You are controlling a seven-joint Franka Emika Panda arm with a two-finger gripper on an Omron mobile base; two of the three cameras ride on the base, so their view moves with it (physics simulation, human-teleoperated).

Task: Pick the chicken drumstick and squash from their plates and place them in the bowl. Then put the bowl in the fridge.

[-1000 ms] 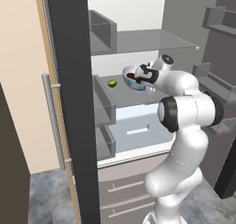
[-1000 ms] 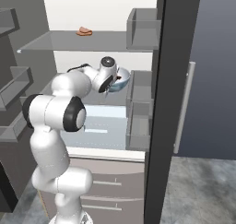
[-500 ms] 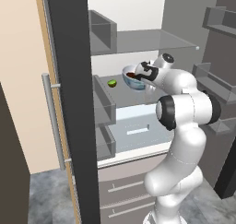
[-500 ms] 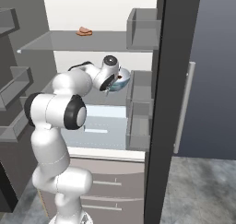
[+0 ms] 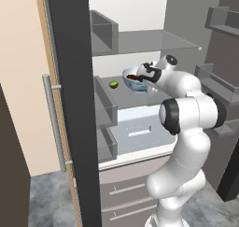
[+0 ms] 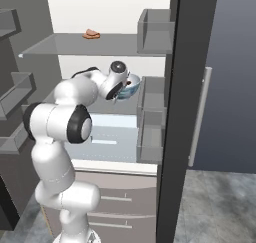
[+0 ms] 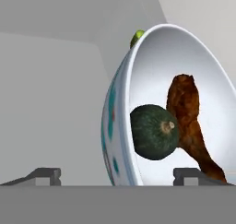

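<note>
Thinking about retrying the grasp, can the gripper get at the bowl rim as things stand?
Probably yes. The gripper stands open, with the rim of the bowl running between its fingertips. The squash lies close inside the rim but seems clear.

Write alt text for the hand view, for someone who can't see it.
A white bowl with a patterned outside holds a dark green squash and a brown chicken drumstick that touch each other. The open claw straddles the bowl's rim, and a small green item peeks over the far edge.
</note>
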